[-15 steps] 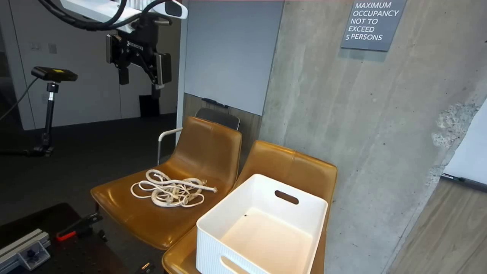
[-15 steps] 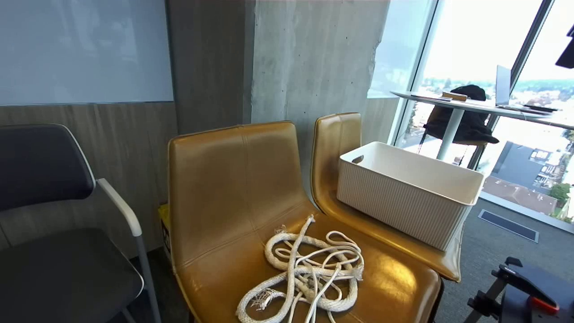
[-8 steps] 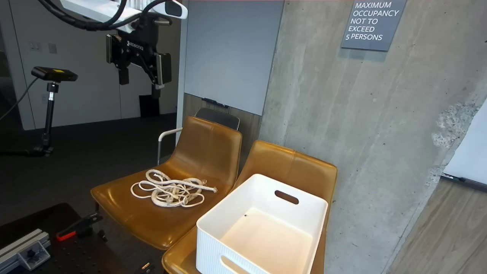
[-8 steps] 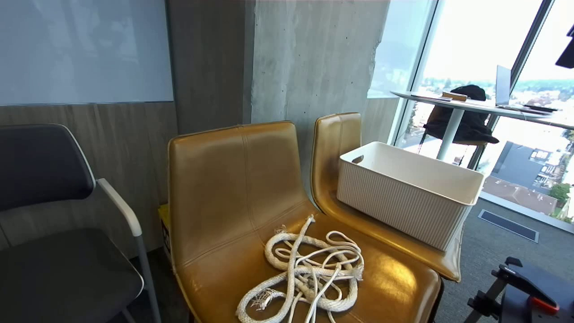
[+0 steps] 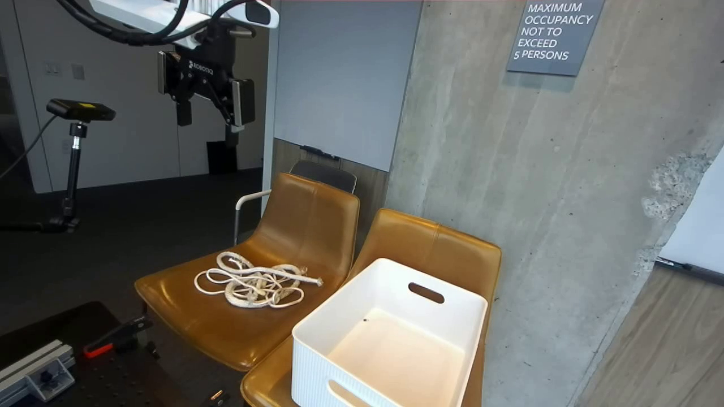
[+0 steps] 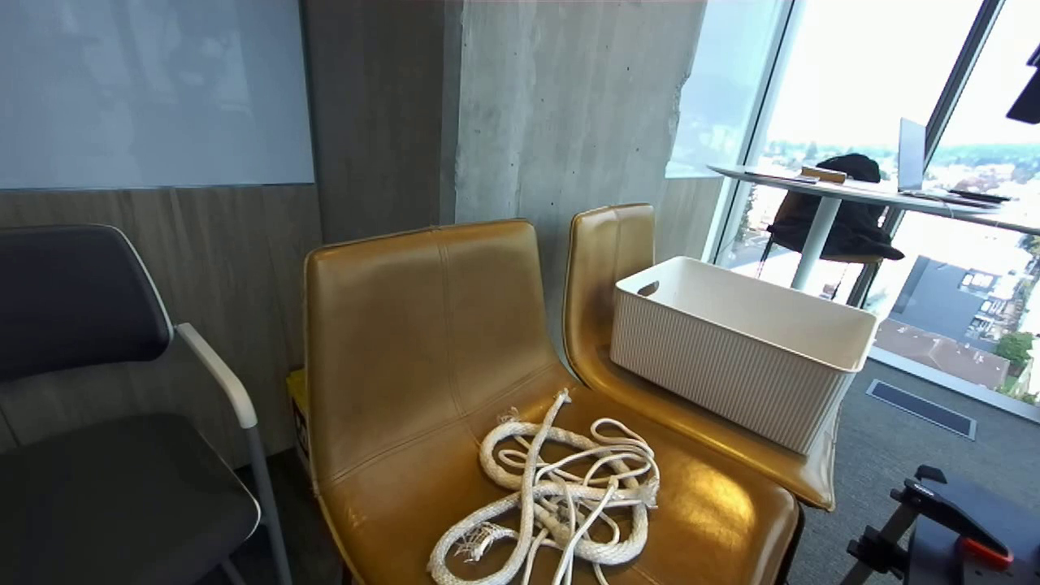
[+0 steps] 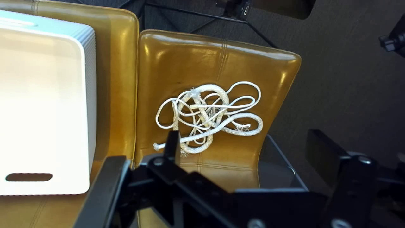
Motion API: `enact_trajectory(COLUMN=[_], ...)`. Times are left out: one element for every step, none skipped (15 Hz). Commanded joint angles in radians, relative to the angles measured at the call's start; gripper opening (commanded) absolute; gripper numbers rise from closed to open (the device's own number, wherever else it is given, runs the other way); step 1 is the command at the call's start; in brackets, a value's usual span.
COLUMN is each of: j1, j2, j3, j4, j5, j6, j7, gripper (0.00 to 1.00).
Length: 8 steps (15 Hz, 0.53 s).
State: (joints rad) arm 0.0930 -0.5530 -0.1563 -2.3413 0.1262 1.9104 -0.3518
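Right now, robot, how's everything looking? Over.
End effector open, empty, hanging high. White rope tangled on a tan chair. Ribbed storage bin on adjoining chair, not covering rope.

Three ways of looking in

In an exterior view, rolled a little sideways, you peer down from above right into the white bin (image 5: 404, 345), large and near at the bottom, with the concrete wall (image 5: 543, 186) behind. In an exterior view it's the rope (image 6: 527, 497) that's close, seen at a shallower slant, facing across past the bin toward the bright window (image 6: 865, 73). Both exterior views share the tan chairs (image 6: 382, 325). The wrist view looks steeply down, fingers (image 7: 326, 158) looming nearest across its lower part, bin cut off at left. Rope and bin show in all three.
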Motion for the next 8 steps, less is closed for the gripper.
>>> enact_trajectory(j1=[-0.017, -0.017, -0.015, -0.012, -0.003, 0.003, 0.010, 0.016], j2=[0.002, 0.002, -0.013, -0.014, -0.012, -0.007, 0.004, 0.014], j3=[0.014, 0.014, 0.031, 0.044, 0.066, 0.090, 0.122, 0.150], j4=[0.002, 0.002, -0.013, -0.020, -0.022, -0.020, -0.015, -0.007], j5=[0.008, 0.008, 0.019, 0.027, 0.036, 0.028, 0.012, -0.002], j6=[-0.003, -0.003, 0.012, 0.022, 0.036, 0.055, 0.083, 0.110], j7=[-0.007, -0.007, 0.028, 0.052, 0.076, 0.091, 0.103, 0.116], gripper=[1.00, 1.00, 1.00, 1.00, 1.00, 1.00, 1.00, 1.00])
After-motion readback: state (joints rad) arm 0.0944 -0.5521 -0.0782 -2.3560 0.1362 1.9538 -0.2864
